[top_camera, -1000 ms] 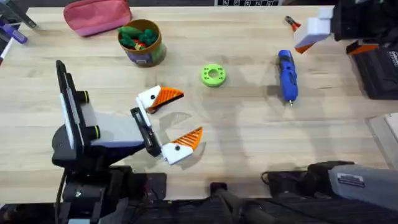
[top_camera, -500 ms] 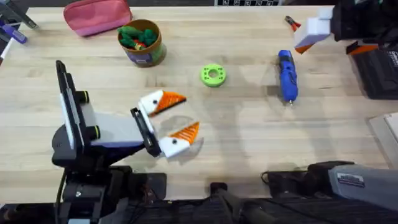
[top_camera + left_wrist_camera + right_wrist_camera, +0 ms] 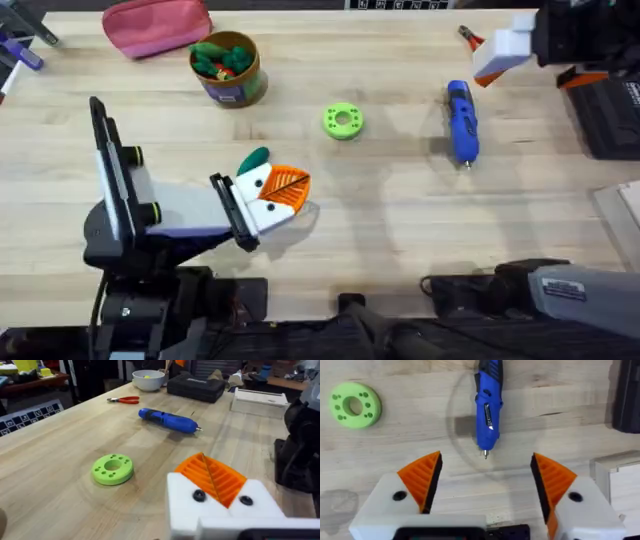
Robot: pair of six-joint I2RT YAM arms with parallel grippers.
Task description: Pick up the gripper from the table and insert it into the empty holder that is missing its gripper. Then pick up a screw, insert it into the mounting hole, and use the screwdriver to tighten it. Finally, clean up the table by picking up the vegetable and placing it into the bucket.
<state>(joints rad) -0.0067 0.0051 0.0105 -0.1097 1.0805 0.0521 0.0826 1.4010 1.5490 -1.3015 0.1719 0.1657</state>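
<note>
counter point(image 3: 400, 220) | bucket point(image 3: 228, 68) at far left, holds toy vegetables | left gripper point(image 3: 275, 190) pinched together beside vegetable point(image 3: 254, 159), bucket drop pending | right gripper point(image 3: 485, 477) spread wide, empty above screwdriver point(image 3: 487, 407)

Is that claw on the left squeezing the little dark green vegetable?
No, it isn't. In the overhead view the left claw has its orange pads closed together, and the vegetable's green end pokes out beside the white base of one finger.
</note>
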